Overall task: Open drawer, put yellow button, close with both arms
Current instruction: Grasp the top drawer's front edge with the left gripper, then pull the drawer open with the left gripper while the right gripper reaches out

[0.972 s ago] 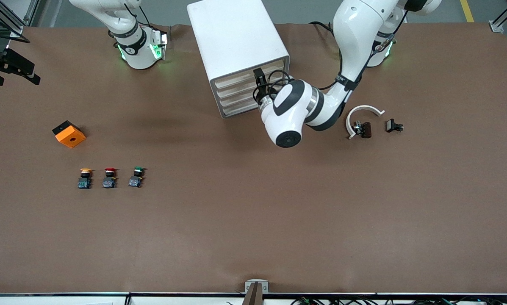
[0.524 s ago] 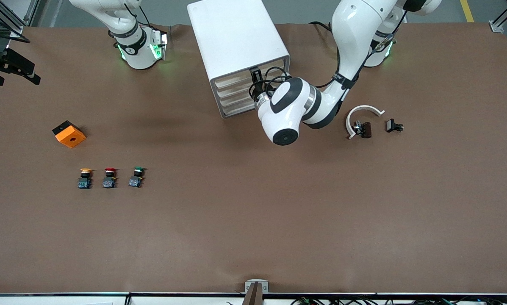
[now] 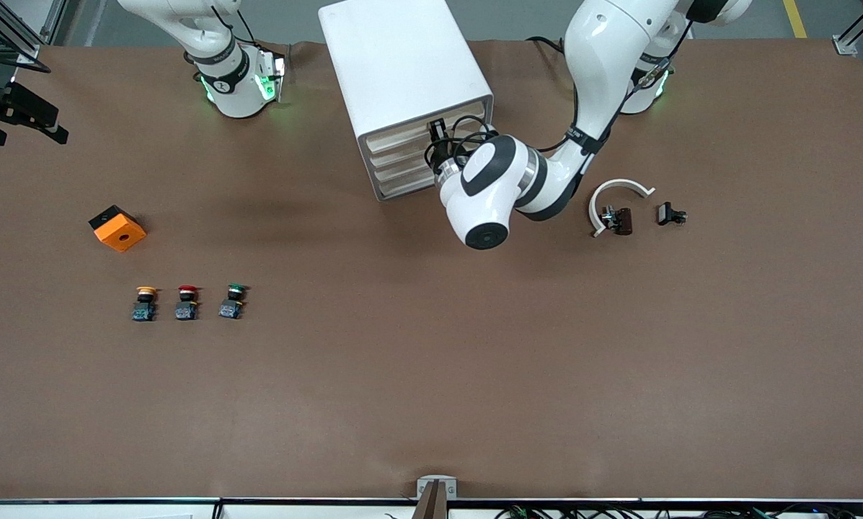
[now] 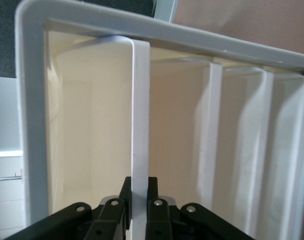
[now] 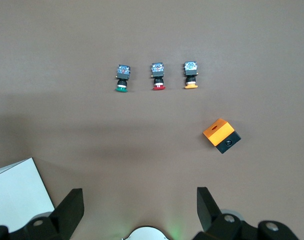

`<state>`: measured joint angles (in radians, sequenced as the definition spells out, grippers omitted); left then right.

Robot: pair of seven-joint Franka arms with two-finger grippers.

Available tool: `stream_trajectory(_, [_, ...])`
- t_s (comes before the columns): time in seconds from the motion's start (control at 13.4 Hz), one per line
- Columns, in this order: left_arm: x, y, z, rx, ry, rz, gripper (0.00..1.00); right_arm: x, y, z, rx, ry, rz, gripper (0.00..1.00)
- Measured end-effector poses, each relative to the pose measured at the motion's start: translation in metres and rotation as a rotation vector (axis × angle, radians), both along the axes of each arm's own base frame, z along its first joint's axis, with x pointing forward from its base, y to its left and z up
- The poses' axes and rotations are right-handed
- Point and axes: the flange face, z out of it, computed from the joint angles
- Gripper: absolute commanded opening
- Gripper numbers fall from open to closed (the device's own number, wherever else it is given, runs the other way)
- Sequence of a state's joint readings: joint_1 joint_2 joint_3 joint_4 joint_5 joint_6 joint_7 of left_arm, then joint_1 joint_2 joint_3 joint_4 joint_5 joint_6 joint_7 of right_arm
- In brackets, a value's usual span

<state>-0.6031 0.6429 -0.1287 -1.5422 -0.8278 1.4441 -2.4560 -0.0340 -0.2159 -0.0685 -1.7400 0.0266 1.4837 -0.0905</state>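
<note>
The white cabinet (image 3: pixel 402 65) stands at the table's back, between the two arm bases. My left gripper (image 3: pixel 437 135) is at its cream front, shut on the thin white handle lip (image 4: pixel 140 115) of the uppermost drawer (image 3: pixel 399 139), which sits flush with the lower ones. In the left wrist view the black fingers (image 4: pixel 124 197) clamp that lip from both sides. The yellow button (image 3: pixel 145 301) stands on the mat toward the right arm's end, seen also from above (image 5: pixel 191 76). My right gripper (image 5: pixel 140 210) hangs open high over the mat, holding nothing.
A red button (image 3: pixel 186 301) and a green button (image 3: pixel 233 300) stand in a row beside the yellow one. An orange-and-black block (image 3: pixel 117 228) lies farther from the camera than them. A white curved piece (image 3: pixel 622 189) and small black parts (image 3: pixel 670 214) lie toward the left arm's end.
My left gripper was already at the cabinet's front and has closed on the top drawer's handle lip. The right arm and the buttons have not moved.
</note>
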Motion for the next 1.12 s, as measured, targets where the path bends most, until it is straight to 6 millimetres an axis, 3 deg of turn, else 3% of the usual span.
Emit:
stream_trajectory(0.15, [0.026, 0.018, 0.005, -0.009, -0.014, 0.048, 0.00, 0.007, 0.000, -0.017, 0.003, 0.047, 0.001, 1.00])
stream_trajectory(0.45, [0.067, 0.056, 0.006, -0.023, -0.030, 0.133, 0.00, 0.047, -0.012, -0.075, 0.002, 0.162, -0.017, 1.00])
stream_trajectory(0.6, [0.077, 0.062, 0.008, -0.029, -0.038, 0.151, 0.14, 0.068, -0.039, -0.103, -0.010, 0.189, -0.051, 1.00])
stream_trajectory(0.75, [0.086, 0.068, 0.009, -0.033, -0.044, 0.168, 0.37, 0.085, -0.065, -0.135, -0.016, 0.197, -0.061, 1.00])
stream_trajectory(0.9, [0.101, 0.080, 0.013, -0.036, -0.057, 0.200, 1.00, 0.099, -0.076, -0.166, -0.023, 0.171, -0.072, 1.00])
stream_trajectory(1.12, [0.124, 0.096, 0.028, -0.053, -0.088, 0.240, 1.00, 0.110, -0.085, -0.201, -0.039, 0.100, -0.082, 1.00])
